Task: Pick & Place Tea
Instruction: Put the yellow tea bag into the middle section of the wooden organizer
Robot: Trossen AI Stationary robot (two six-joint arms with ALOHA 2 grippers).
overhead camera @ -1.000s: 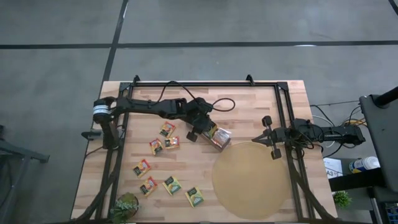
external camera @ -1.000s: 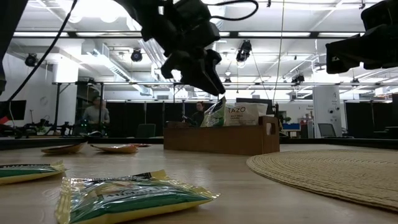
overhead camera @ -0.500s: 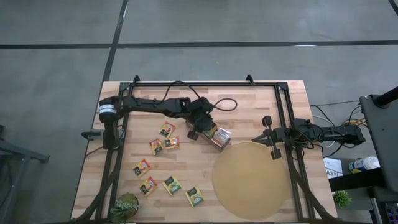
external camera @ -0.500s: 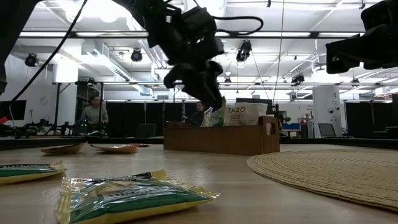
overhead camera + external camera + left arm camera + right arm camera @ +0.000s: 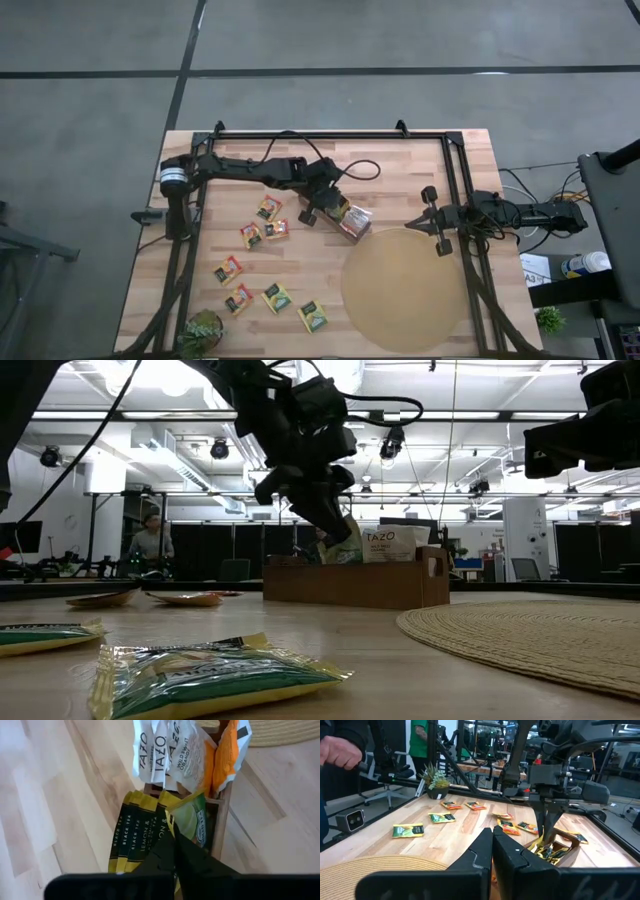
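The brown oblong wooden box (image 5: 352, 222) lies on the light wooden table (image 5: 400, 160), its long axis running diagonally, one end just beside the big round tan woven mat (image 5: 405, 290). Small flat square tea sachets (image 5: 165, 750) stand on edge inside it, packed in rows; seven more sachets (image 5: 268, 208) lie flat, scattered well away from the box on the side opposite the mat. The left gripper (image 5: 320, 207) hangs over the box's far end, fingers pressed together, nothing clearly held. The right gripper (image 5: 437, 222), closed and empty, waits beyond the mat.
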